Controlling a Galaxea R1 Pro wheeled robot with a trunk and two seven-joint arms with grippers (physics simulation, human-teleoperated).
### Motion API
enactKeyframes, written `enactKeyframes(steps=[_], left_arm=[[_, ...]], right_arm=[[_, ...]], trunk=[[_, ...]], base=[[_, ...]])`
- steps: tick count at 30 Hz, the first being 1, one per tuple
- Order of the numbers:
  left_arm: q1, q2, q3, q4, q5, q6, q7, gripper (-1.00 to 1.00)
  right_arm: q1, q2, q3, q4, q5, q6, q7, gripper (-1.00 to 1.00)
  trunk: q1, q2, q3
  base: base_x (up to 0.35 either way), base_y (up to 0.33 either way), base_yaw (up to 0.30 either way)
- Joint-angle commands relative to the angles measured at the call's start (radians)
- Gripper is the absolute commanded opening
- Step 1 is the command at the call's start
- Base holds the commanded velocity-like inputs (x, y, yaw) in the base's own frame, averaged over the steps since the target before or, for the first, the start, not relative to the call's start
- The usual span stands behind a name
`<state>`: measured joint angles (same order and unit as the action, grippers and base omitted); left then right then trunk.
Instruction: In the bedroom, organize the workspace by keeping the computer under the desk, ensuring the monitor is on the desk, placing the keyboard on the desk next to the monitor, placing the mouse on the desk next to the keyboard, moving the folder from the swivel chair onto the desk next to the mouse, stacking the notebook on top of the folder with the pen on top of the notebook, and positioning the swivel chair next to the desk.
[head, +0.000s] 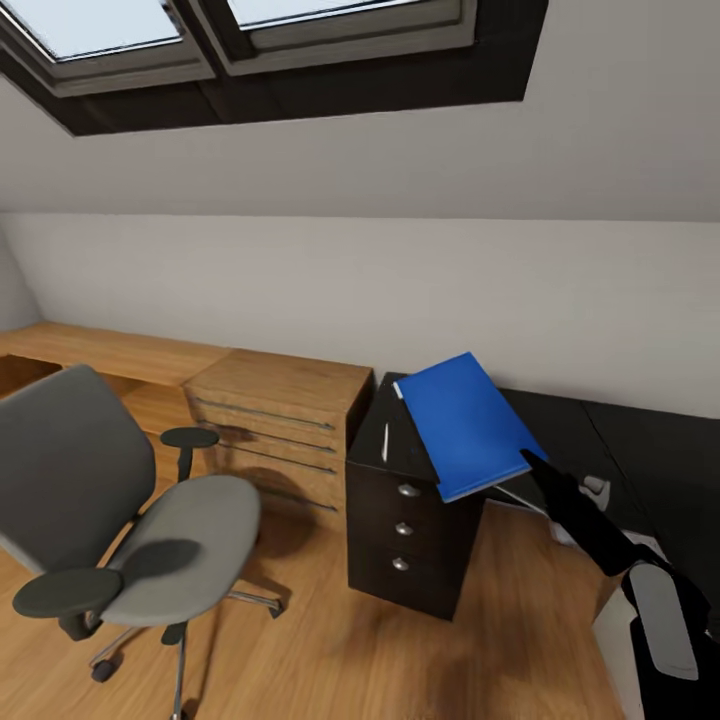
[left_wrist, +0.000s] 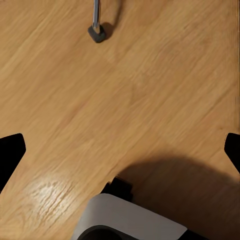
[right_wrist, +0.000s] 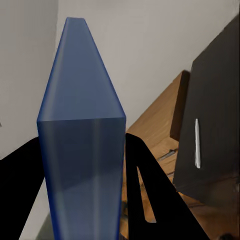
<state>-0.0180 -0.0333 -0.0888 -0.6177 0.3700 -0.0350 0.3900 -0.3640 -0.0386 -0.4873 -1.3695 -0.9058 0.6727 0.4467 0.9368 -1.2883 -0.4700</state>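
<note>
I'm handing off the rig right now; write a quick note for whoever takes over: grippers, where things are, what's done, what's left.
Right gripper: shut on the folder, held tilted in the air over the black drawer unit at the end of the desk.
Left gripper: open, holding nothing, pointing at the wood floor.
Pen: lying on top of the drawer unit.
Swivel chair: seat bare, standing apart from the desk, in front of the oak chest.
Done: folder is off the chair.
Left: set the folder flat on the desk, stack notebook and pen on it, bring the chair to the desk. Where the other things are cannot be told from these views.
</note>
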Motion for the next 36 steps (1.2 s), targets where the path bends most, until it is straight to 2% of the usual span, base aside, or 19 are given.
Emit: enactKeyframes(steps=[1, 8, 36], left_arm=[[0.000, 0.001, -0.006, -0.001, 0.010, -0.004, 0.007, 1.00], [0.000, 0.001, -0.006, -0.001, 0.010, -0.005, 0.007, 1.00], [0.000, 0.001, -0.008, -0.001, 0.009, -0.005, 0.007, 1.00]], right_arm=[[-0.001, 0.000, -0.005, 0.000, -0.005, 0.008, -0.003, -1.00], [-0.001, 0.000, -0.011, 0.001, -0.005, 0.007, -0.023, -1.00], [-0.001, 0.003, -0.008, 0.035, -0.003, -0.004, -0.026, -1.00]], trunk=[[0.000, -0.001, -0.001], [0.000, -0.001, -0.001], [0.000, -0.001, -0.001]], base=[[0.000, 0.000, -0.269], [0.000, 0.000, -0.269], [0.000, 0.000, -0.270]])
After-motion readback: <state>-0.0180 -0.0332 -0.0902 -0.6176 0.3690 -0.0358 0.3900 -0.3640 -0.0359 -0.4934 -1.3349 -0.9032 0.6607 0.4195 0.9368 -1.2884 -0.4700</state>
